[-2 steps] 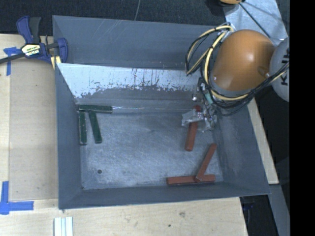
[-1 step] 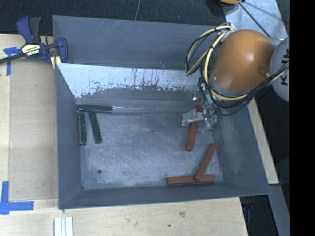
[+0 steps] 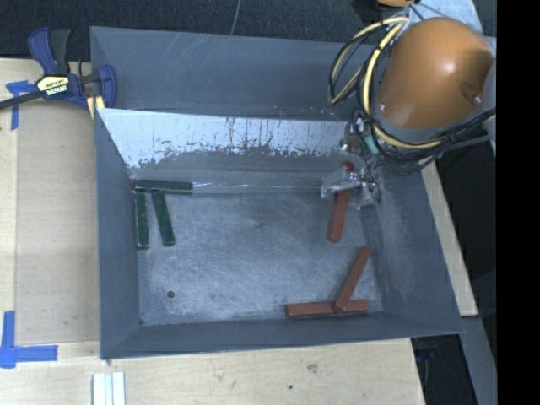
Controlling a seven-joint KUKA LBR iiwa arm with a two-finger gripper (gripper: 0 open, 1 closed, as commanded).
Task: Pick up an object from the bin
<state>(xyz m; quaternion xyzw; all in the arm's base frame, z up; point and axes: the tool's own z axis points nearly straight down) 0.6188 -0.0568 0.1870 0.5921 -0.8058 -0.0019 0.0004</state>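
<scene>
Red-brown stick (image 3: 337,220): upper end between fingers (image 3: 349,186).

The middle of the bin (image 3: 118,226) floor lies bare, a wide open stretch from the back wall to the front. Three green sticks (image 3: 164,218) crowd the back-left corner. On the right, the pincer (image 3: 354,191) hangs under its orange cover (image 3: 434,70) near the back wall, clamping a brown stick (image 3: 337,222) by its upper end. Two more brown sticks (image 3: 327,310) block the front-right corner, touching in an L.
</scene>
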